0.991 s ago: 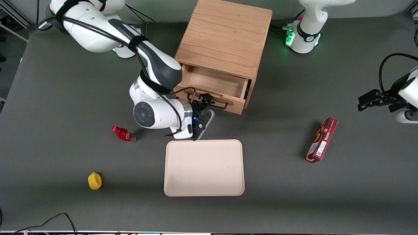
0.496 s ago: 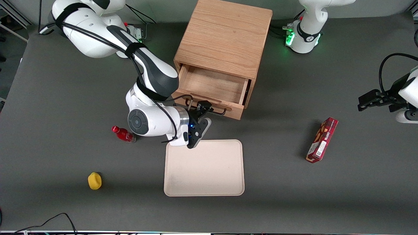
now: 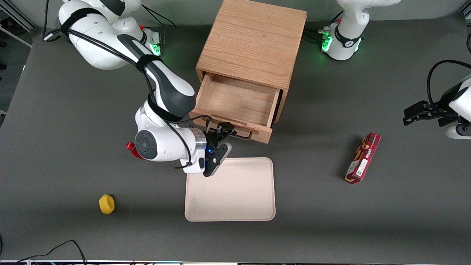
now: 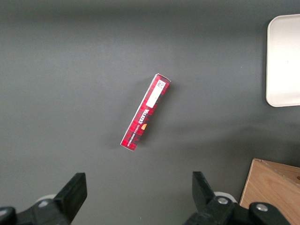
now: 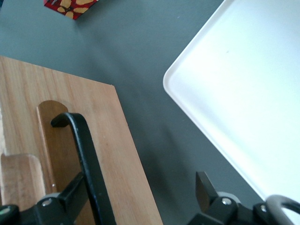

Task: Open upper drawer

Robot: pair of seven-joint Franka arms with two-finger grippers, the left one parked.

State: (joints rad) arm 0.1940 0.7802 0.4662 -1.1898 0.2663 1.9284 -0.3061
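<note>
Beige tray [image 3: 235, 191] near me; red bottle [image 3: 131, 148] partly hidden; yellow object [image 3: 106, 204] nearer camera; red box [image 3: 363, 158] toward parked arm's end.

Even, diffuse overhead light; front view sharp throughout. Soft shadows on dark counter [image 3: 73, 92] fall toward parked arm's end from oak cabinet [image 3: 254, 40] and toward working arm's end from red box [image 3: 363, 157]. Green LED glow at arm bases. Wrist view: cream tray [image 5: 253, 84] overexposed, bluish-white glare; hand [image 5: 136, 197] near black handle [image 5: 86, 154], slightly soft.
</note>
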